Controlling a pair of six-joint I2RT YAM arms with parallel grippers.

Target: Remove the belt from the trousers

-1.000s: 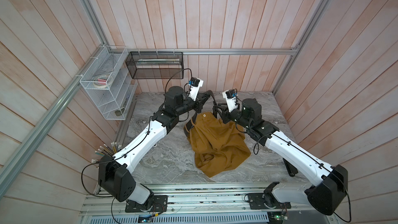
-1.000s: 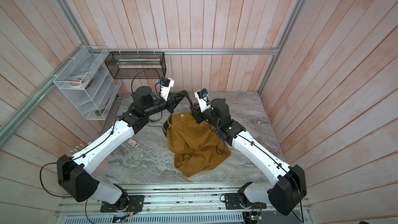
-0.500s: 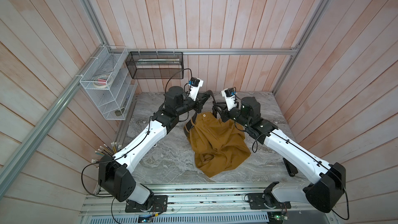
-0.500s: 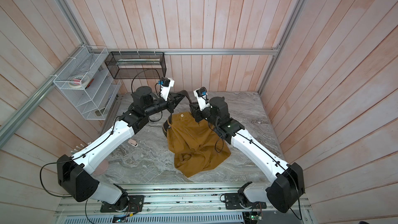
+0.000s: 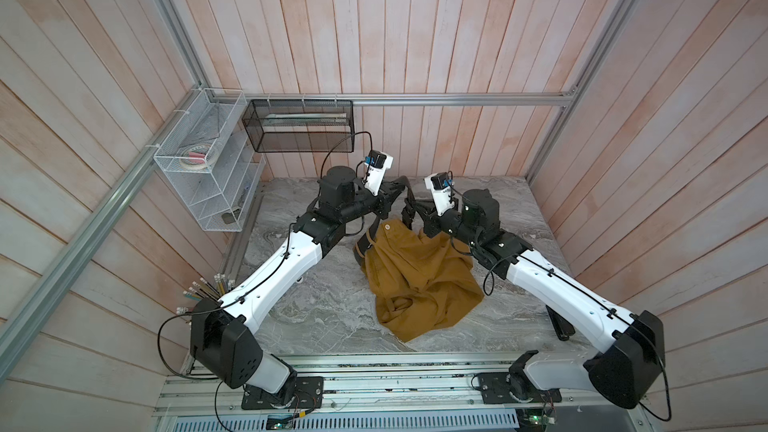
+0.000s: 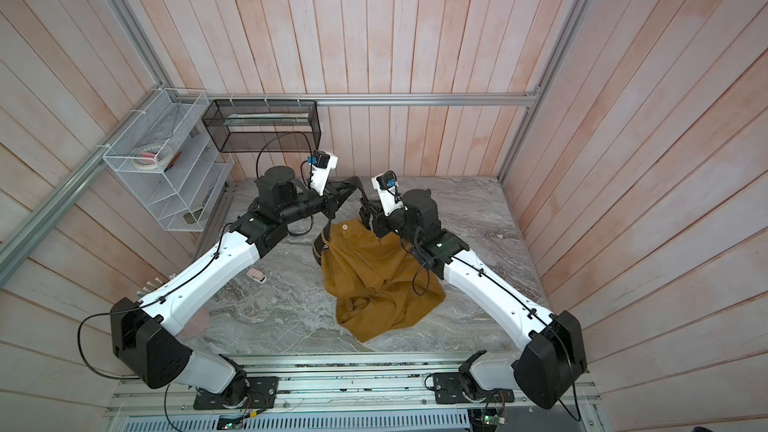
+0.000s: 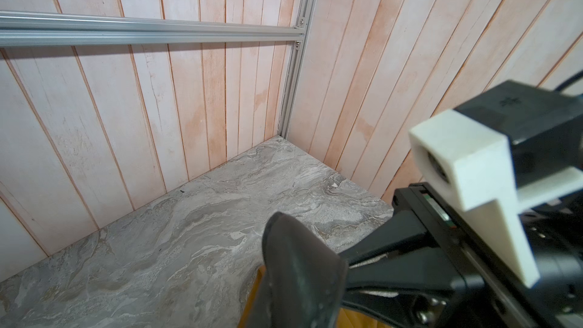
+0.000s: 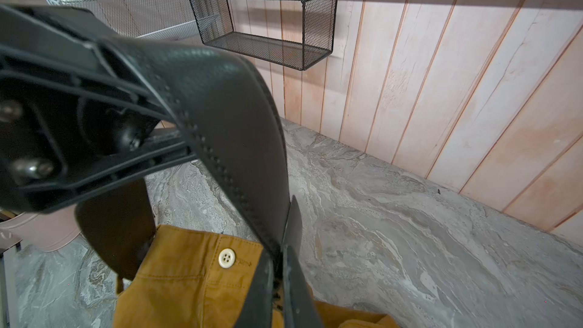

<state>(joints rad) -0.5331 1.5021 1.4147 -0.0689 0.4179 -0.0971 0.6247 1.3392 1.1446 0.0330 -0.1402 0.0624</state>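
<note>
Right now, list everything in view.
trousers: 1, mustard-brown, crumpled mid-table
belt: 1, black, arched between both tools above waistband
button: 1, pale, trousers' waistband
table: 1, grey marble, under everything
wire rack: 1, white, left-side wall
mesh basket: 1, black, back wall
tape roll: 1, whitish, in wire rack
pencils: several, mixed, by left arm's base
bar-shaped object: 1, black, table by right arm
left tool: 1, black, shut on belt
right tool: 1, black, shut on belt
</note>
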